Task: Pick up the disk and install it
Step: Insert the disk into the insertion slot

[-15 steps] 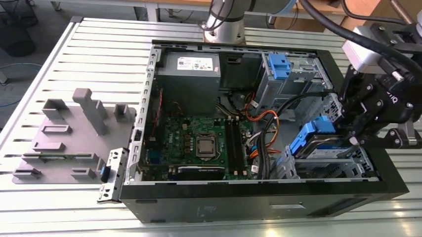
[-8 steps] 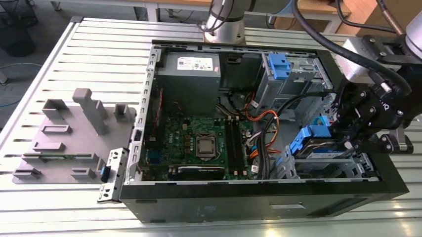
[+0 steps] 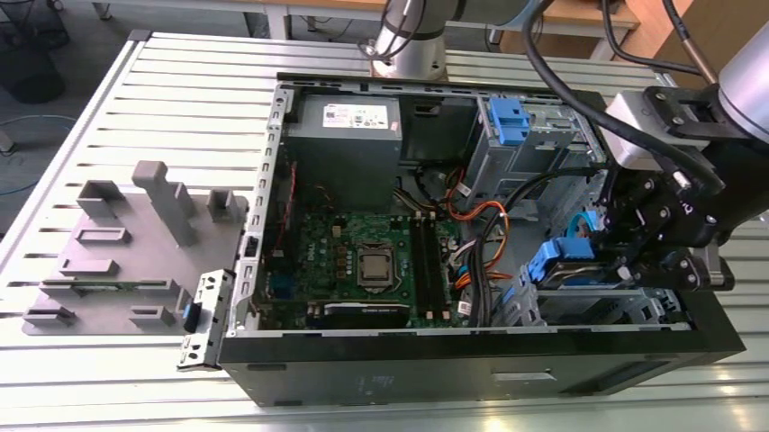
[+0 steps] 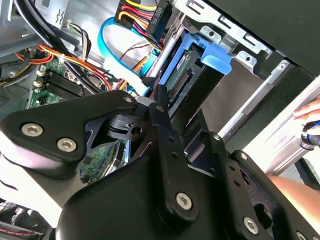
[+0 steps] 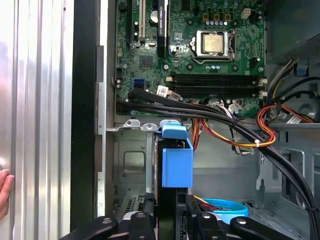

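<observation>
- A grey plastic fixture lies on the slatted metal bench at 9 o'clock in the exterior view, just beside the open computer case.
- The green motherboard lies flat in the middle of the case, and the grey power-supply box sits at 12 o'clock from it.
- Orange and black cables run between the motherboard and the metal drive cage.
- The disk stands on edge at 4 o'clock within the case, at the drive cage, with its blue rail showing.
- The hand is clenched on the disk, gripping its two flat faces, and reaches in from 3 o'clock.
</observation>
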Controlling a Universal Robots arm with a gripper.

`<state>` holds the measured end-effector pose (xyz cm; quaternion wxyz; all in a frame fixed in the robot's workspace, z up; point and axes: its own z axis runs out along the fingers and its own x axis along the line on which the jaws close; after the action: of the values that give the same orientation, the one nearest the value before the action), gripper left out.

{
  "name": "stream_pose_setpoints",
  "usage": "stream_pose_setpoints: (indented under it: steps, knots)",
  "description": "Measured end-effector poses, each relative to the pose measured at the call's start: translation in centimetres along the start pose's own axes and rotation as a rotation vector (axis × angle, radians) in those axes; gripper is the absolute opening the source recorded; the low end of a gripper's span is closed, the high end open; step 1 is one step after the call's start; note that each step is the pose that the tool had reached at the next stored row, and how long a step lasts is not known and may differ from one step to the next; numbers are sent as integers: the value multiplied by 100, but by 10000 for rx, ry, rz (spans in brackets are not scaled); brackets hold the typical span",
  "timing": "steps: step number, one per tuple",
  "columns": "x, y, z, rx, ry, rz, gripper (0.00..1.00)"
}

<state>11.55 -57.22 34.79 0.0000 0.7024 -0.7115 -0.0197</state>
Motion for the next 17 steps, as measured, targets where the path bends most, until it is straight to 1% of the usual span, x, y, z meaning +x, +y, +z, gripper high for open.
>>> stream_pose_setpoints:
  steps: [8,9,12,13,15,17]
  knots:
    - [0,0,1,1,3,0,36]
    - [0,0,2,0,2,0,42]
    - [0,0,2,0,3,0,42]
    - [0,2,4,17,1,2,42]
    - [0,2,10,108,-8,-2,42]
    - [0,2,9,114,-8,-4,42]
